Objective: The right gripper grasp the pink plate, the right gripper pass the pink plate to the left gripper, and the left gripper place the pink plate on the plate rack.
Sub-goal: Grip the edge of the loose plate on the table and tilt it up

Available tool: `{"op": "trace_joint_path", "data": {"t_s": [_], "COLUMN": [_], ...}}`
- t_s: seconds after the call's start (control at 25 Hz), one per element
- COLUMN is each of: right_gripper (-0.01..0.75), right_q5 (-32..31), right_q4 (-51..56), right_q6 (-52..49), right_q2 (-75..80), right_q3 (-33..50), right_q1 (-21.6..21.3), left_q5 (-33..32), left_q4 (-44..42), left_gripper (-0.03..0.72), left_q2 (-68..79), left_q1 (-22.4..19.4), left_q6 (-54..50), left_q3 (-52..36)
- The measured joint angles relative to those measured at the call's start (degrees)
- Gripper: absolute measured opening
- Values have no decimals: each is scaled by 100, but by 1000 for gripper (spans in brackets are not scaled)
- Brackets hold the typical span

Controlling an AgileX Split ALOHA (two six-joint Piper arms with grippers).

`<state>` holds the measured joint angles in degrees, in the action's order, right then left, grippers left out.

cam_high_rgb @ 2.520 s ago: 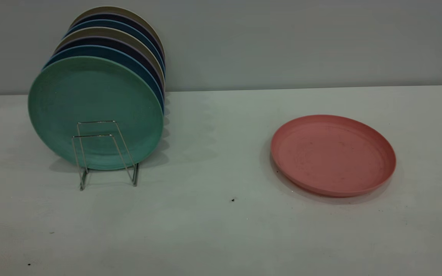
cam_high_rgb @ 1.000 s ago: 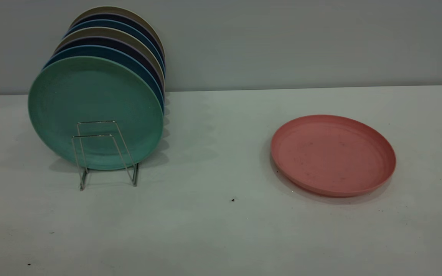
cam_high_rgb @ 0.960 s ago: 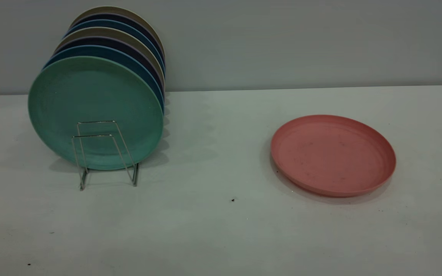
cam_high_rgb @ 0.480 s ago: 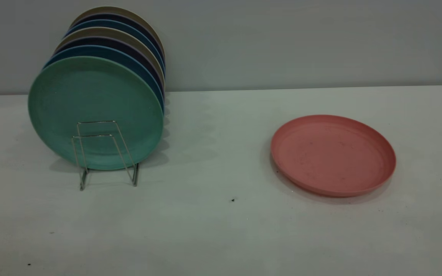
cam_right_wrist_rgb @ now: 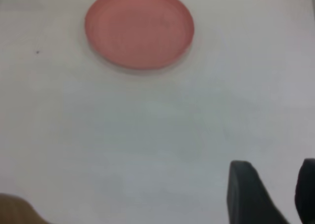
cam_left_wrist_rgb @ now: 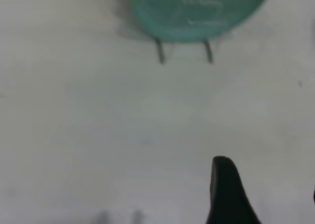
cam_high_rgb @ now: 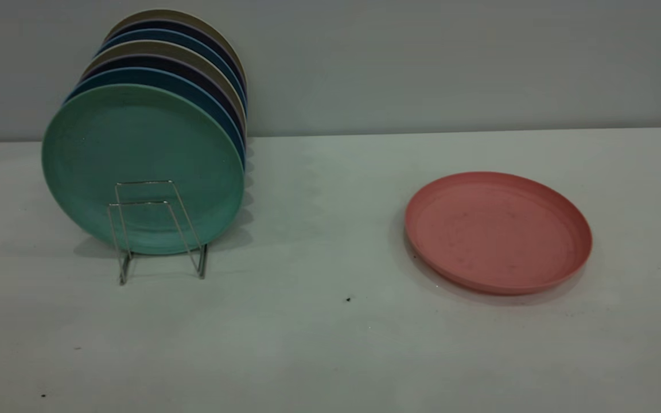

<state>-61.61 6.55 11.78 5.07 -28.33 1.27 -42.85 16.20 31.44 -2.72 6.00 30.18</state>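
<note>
The pink plate lies flat on the white table, untouched, well apart from the plate rack, where a green plate stands in front of other upright plates. The right gripper hovers well short of the pink plate, fingers parted and empty. The left gripper faces the plate rack from afar; only one finger shows clearly, so its spread cannot be told.

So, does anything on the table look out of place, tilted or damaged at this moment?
Nothing stands out. The pink plate lies flat on the table, apart from the plate rack, where the green plate and those behind it stand in a row. The pink plate has only faint dark specks, and the table a few small dark spots.
</note>
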Motion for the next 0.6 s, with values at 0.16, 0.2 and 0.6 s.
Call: {"op": "trace_joint_path", "data": {"t_s": [0.16,0.2,0.6], "right_gripper": [327,336,348], "right_q5": [1008,1329,3698], "right_q4": [419,597,2382], "right_q6": [27,40,1103], "right_q2": [1057,1396,5318], "right_q3": [-11,-11,-258], "right_q1": [0,0,0], "left_q5": [114,135,599], "left_q4": [761,916,1853], "left_gripper": [445,445,445], "left_q2": [791,953,1803], "left_q1": [0,0,0], "left_q6": [864,988,1527], "left_q3": [416,540,1028]}}
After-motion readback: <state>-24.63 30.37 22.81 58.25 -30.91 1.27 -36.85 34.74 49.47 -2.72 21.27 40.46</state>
